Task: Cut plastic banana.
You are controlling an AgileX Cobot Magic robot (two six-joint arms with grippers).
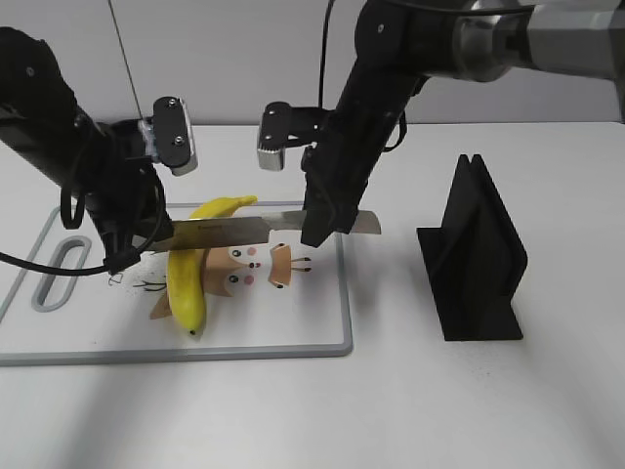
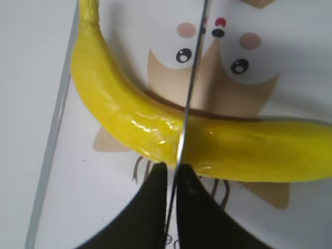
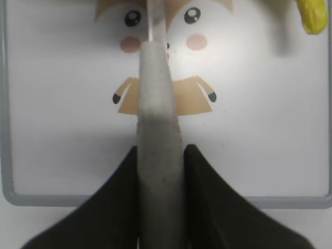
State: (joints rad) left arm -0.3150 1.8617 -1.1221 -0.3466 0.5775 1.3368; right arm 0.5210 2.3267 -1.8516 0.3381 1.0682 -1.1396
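The yellow plastic banana (image 1: 186,283) lies whole on the white cutting board (image 1: 293,332), stem toward the back. A knife (image 1: 234,232) is held level across its upper part. My right gripper (image 1: 320,230) is shut on the knife's grey handle (image 3: 158,104). My left gripper (image 1: 146,244) is shut on the blade's tip end. In the left wrist view, the thin blade (image 2: 193,78) runs between the fingers (image 2: 174,166) and rests across the banana (image 2: 129,114). In the right wrist view, the fingers (image 3: 161,148) clamp the handle and only the banana's end (image 3: 312,15) shows.
The board (image 3: 52,155) has a cartoon animal print and a grey rim, with a handle slot (image 1: 61,264) at its left. A black knife stand (image 1: 479,254) stands on the white table to the right of the board.
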